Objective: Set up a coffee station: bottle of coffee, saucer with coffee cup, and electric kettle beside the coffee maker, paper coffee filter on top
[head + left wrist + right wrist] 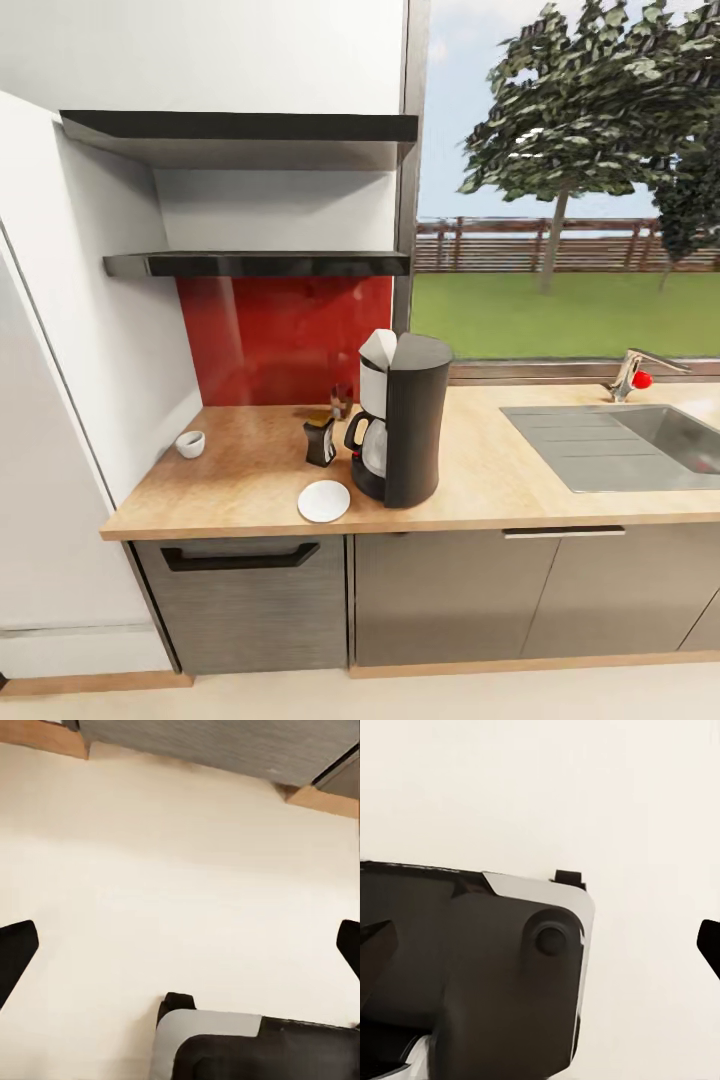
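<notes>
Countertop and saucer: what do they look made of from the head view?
The countertop looks like light wood or wood-look laminate, matte, with visible grain streaks and a thin matching edge. The saucer looks like white glazed ceramic, plain and smooth, though paper or plastic can't be ruled out in this render.

The black coffee maker (pixel 403 420) stands upright on the countertop (pixel 480 490), the white saucer (pixel 324 501) and dark coffee bottle (pixel 320 438) just beside it, and the white cup (pixel 190 444) well apart.

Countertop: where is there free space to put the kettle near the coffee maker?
Free: the countertop between the coffee maker and the sink. Crowded: its other side, with the bottle, saucer and cup.
</notes>
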